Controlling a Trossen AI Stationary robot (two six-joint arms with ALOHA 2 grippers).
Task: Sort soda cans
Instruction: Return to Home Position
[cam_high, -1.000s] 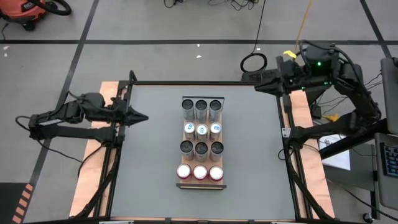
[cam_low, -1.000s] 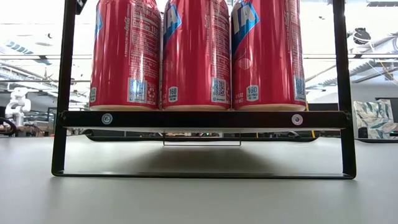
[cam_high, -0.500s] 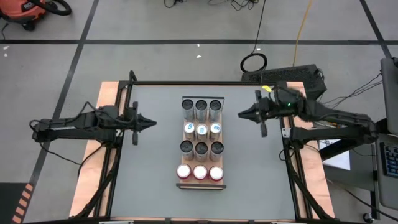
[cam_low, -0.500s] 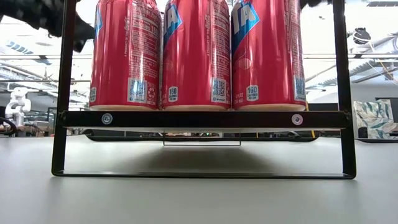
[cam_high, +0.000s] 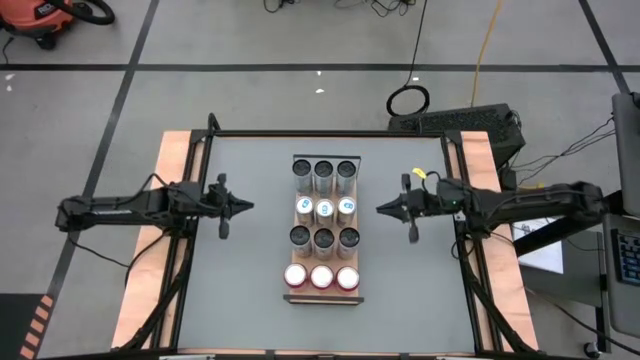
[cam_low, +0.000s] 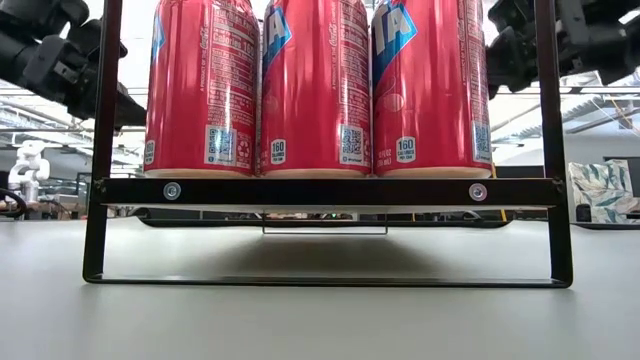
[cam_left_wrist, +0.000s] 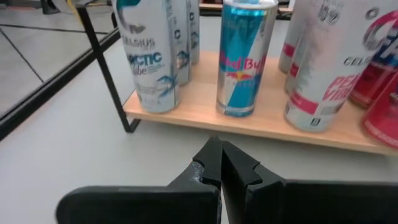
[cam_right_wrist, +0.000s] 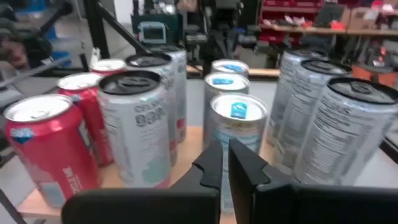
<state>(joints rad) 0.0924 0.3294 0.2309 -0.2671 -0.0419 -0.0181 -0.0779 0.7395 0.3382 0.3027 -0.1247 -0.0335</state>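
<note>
Standing in four rows of three on a shelf (cam_high: 322, 298) at the centre of the table (cam_high: 250, 280), twelve soda cans (cam_high: 323, 209) sit between the left gripper (cam_high: 245, 206) and right gripper (cam_high: 381, 209), each empty with fingers pressed together.

grey floor (cam_high: 250, 90) crossed by dark lines (cam_high: 130, 80), a red vacuum (cam_high: 42, 18) at its corner, a coiled cable (cam_high: 408, 100).

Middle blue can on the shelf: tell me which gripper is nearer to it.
Right. The right gripper is close beside the shelf, level with the middle blue can; the left gripper sits farther out on the opposite side.
</note>
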